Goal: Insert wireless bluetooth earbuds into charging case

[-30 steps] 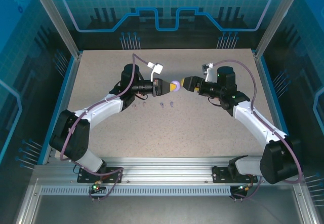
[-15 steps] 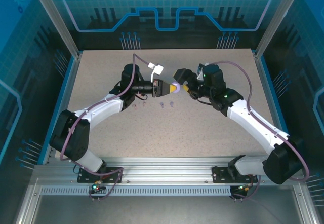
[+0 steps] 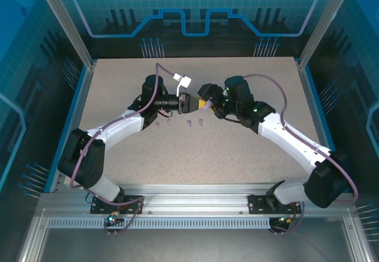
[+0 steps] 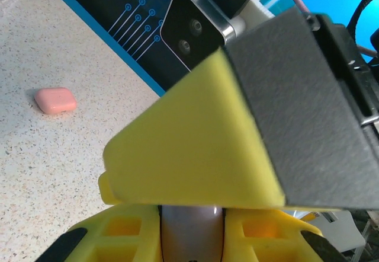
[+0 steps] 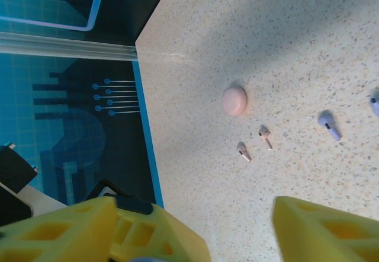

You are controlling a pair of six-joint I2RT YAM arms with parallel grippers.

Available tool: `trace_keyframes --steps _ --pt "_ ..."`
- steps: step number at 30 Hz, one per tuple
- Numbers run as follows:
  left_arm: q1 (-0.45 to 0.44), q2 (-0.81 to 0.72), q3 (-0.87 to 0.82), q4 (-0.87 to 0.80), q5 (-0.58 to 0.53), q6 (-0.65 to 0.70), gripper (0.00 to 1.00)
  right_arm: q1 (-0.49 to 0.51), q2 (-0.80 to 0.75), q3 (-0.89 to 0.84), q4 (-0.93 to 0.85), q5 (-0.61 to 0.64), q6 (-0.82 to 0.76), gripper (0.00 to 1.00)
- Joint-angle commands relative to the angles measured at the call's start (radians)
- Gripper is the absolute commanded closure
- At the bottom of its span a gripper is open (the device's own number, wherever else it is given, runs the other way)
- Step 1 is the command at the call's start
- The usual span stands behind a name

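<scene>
Case mostly covered
A yellow finger [image 4: 195, 149] hides all but a pale sliver of the case [image 4: 190, 233], perhaps lavender; a purple earbud [image 5: 375, 102] is cropped by the picture's edge.

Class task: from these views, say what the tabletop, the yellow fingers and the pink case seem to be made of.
Tabletop: speckled beige, matt, stone-look laminate or composite, perhaps. Right gripper's yellow fingers: likely moulded or printed plastic, matt, with hollow cells. Pink case: probably smooth plastic, rounded edges, soft sheen.

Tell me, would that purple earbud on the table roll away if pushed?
Probably light: the purple earbud is far smaller than the pink case. Its rounded head and stem suggest it might pivot or skid rather than roll straight.
</scene>
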Motion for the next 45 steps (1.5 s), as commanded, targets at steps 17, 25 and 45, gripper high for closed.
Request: trace_keyframes --steps 17,25,45 --pt "0.011 -0.054 -0.05 0.1 -0.078 0.001 0.58 0.024 -0.014 0.002 -0.03 0.098 0.115 0.66" --pt "0.011 -0.045 -0.049 0.111 -0.062 -0.012 0.59 0.026 -0.003 0.004 -0.016 0.091 0.115 0.66" --pt "0.015 -0.104 -0.107 -0.021 -0.321 0.062 0.55 -0.022 -0.065 -0.15 -0.152 0.237 0.012 0.51"
